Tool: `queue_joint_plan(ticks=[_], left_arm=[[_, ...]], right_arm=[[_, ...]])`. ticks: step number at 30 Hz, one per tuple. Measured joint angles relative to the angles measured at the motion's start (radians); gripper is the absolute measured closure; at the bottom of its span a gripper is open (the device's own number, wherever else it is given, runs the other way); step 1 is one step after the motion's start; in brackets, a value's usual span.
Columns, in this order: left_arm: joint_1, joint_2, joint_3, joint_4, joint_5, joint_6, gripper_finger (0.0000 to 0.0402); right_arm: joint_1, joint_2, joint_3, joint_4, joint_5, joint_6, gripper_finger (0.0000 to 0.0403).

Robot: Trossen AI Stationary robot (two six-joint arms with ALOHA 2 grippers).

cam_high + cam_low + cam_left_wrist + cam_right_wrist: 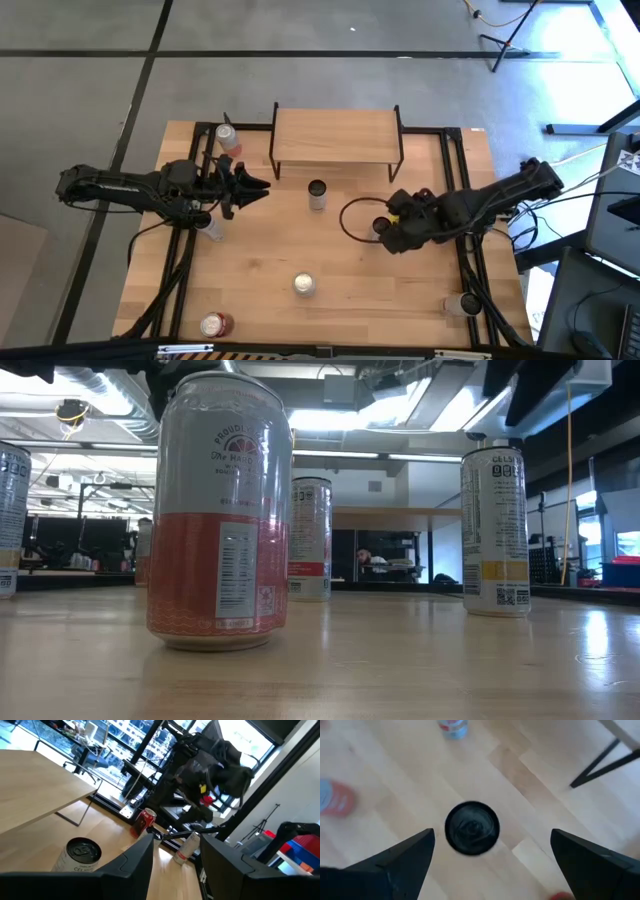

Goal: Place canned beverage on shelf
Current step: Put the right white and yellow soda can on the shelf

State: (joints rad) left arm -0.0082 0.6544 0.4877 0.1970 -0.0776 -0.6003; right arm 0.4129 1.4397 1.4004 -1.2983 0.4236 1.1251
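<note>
The low shelf [337, 134], a smooth pale wooden board on thin black metal legs, stands at the far edge of the light wood-grain tabletop [400, 290], midway along it, with nothing on its board.

The right gripper [381, 228] hangs over the tabletop toward the right edge, its dark blunt fingers [400, 860] spread wide, straight above a dark-topped cylindrical can [472, 827] that stands free on the wood, untouched.

The left gripper [258, 187] hovers in front of the shelf's left end, its matte black jaws partly apart and holding nothing.

Just before the shelf's front edge stands a grey metal can with a black lid [317, 194].

A glossy silver-and-coral can [220, 510] stands near the front edge.
</note>
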Motion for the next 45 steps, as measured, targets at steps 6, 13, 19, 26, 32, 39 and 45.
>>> queue_joint_plan(ticks=[6,13,19,26,32,39,45], left_arm=[[0.0,0.0,0.0,0.0,-0.018,-0.002,0.0245],[0.0,0.0,0.0,0.0,-0.018,-0.027,0.0245],[0.0,0.0,0.0,0.0,-0.018,-0.027,0.0245],[0.0,0.0,0.0,0.001,-0.018,-0.029,0.0245],[0.0,0.0,0.001,0.061,-0.018,-0.027,0.0245],[0.0,0.0,0.001,0.061,0.014,-0.027,0.0245],[0.0,0.0,0.001,0.06,0.019,-0.026,0.0245]], right_arm=[[-0.001,0.005,-0.116,0.161,0.019,0.112,0.0016],[-0.001,0.005,-0.211,0.246,0.039,0.17,0.0016],[-0.001,0.005,-0.274,0.302,0.03,0.165,0.0016],[-0.001,0.005,-0.34,0.396,0.038,0.108,0.0086],[-0.001,0.005,-0.349,0.422,0.065,-0.075,0.0182],[-0.001,0.005,-0.321,0.548,-0.145,-0.586,0.0182],[0.0,0.005,-0.318,0.742,-0.29,-0.833,0.0182]])
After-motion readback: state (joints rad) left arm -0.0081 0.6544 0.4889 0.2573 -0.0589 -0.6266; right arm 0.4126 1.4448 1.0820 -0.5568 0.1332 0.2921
